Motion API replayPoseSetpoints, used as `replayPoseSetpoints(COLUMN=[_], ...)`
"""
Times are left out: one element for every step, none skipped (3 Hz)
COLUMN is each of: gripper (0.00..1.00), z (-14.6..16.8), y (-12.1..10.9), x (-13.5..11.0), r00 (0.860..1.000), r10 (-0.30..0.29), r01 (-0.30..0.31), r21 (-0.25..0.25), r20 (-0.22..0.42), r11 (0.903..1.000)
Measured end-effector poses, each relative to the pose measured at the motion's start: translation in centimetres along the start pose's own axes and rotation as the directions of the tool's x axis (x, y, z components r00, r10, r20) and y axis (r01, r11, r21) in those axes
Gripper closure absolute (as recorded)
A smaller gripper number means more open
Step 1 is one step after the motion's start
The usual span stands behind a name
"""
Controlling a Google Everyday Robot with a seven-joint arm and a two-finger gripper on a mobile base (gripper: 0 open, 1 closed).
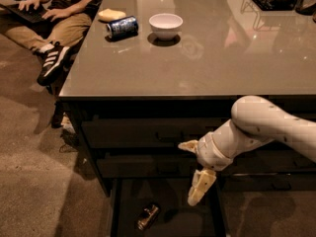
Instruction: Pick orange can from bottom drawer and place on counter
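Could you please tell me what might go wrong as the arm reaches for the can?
The orange can lies on its side in the bottom drawer, to the viewer's left of the open gripper, so it might roll away when touched. The gripper hangs close to the drawer fronts above and could strike them.

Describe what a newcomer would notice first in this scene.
The white arm stands out, its open gripper above the pulled-out bottom drawer, where the orange can lies. On the counter, far left, a bowl sits beside a tipped blue can.
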State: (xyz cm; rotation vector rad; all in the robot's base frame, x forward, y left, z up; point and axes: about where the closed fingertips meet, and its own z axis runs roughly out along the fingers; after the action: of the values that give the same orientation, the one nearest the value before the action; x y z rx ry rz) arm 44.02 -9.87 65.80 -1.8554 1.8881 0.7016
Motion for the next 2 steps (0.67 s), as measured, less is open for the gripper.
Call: replayPoseSetpoints(gripper=[0.0,0.0], z=[3.7,7.6], y=[0.0,0.0], x=[2.4,4.5], r00=[1.0,1.0], r10=[-0.008,-0.008], r01=[0.007,0.006], r21=[-0.045,-0.08], r20=[-0.018,-0.025], r11=[0.9989,0.9968])
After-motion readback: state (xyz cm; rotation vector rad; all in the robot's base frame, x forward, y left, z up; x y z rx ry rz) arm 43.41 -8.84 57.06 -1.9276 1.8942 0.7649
